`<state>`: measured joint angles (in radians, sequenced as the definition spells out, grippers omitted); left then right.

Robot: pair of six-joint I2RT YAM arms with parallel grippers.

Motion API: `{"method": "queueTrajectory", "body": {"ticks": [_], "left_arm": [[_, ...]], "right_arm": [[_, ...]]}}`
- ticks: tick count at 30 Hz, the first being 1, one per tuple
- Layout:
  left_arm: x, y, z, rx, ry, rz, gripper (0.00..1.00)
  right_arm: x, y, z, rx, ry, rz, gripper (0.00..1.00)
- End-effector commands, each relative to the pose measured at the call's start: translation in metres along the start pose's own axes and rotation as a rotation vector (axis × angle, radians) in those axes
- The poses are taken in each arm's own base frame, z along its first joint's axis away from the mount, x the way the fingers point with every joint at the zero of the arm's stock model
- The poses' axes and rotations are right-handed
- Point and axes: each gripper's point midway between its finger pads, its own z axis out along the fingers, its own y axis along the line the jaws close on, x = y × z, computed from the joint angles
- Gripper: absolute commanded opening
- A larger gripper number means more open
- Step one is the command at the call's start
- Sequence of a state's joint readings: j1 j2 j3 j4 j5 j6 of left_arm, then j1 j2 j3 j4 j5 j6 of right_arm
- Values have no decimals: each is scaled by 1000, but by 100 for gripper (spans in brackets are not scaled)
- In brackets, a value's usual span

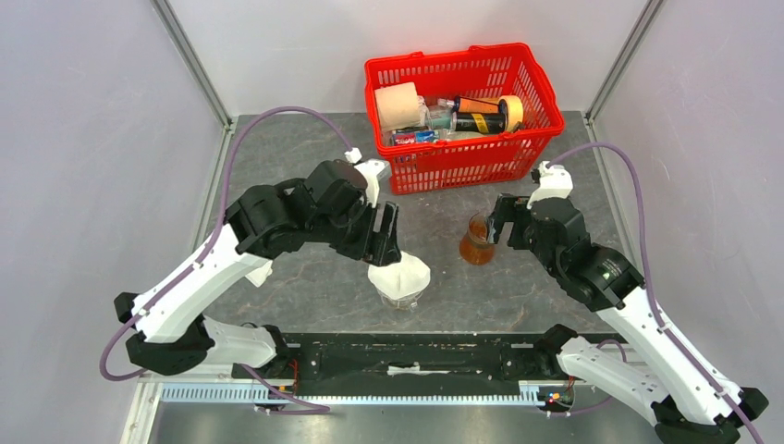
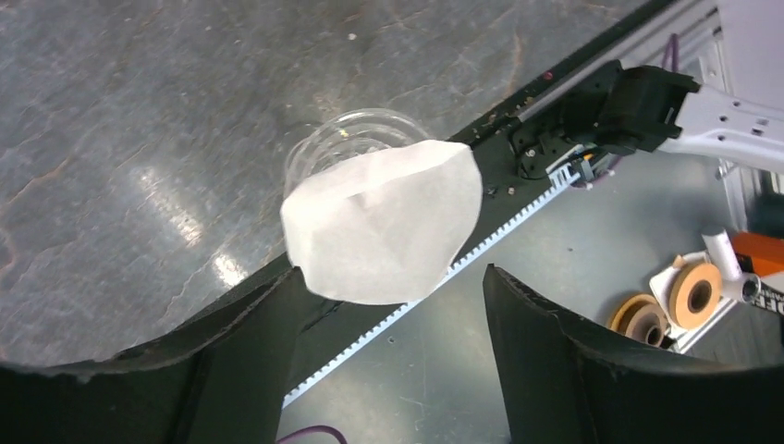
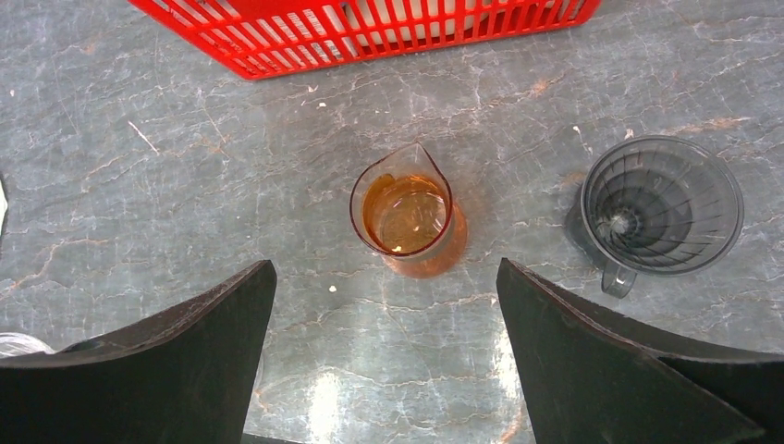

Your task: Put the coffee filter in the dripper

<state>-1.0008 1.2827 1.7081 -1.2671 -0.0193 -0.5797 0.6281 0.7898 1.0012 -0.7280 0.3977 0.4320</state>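
Looking down past your left gripper (image 2: 393, 287), you had its fingers spread wide apart, clamped on nothing. The white filter (image 2: 379, 227) sat just beyond the fingertips, in the gap between them and nearer the left finger (image 2: 250, 342). Its lower edge came right up to that finger's tip, and whether the two touched could not be told. The filter rested on the mouth of the clear dripper (image 2: 344, 139), bulging and leaning toward the fingers, so only the far part of the glass rim showed. The dripper stood upright on the grey table (image 2: 139, 139).

Your right gripper (image 3: 385, 268) was also open, its fingers well apart and empty. A tumbler (image 3: 404, 215) of brown liquid stood ahead of the gap between them, touching neither finger. Beyond the right finger (image 3: 610, 370) and further to its right stood a dark grey cup (image 3: 661, 203), apart from the tumbler. A red basket (image 3: 370, 32) lay farther ahead of both fingers.
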Motion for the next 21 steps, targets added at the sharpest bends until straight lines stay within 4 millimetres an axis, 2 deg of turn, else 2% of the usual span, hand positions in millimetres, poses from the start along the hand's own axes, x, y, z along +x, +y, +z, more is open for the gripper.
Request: {"method": "queueTrajectory", "body": {"ticks": [1,6,8,13,21], "left_arm": [[-5,-30,11,134,38,58,73],[8,-28,35,101,101,74,39],[15,-28,44,76,108,97,33],[29,-16,66,-43,124,151,20],[53,-2,91,-132,206,228,12]], "right_arm": [[-11,-1,-5,-2,-39,-2,97],[-10,-5,-5,15,-44,-7,97],[-9,-6,-5,20,-42,-8,97],[-7,-9,-4,35,-38,-13,97],[-3,-16,-4,64,-34,-15,97]]}}
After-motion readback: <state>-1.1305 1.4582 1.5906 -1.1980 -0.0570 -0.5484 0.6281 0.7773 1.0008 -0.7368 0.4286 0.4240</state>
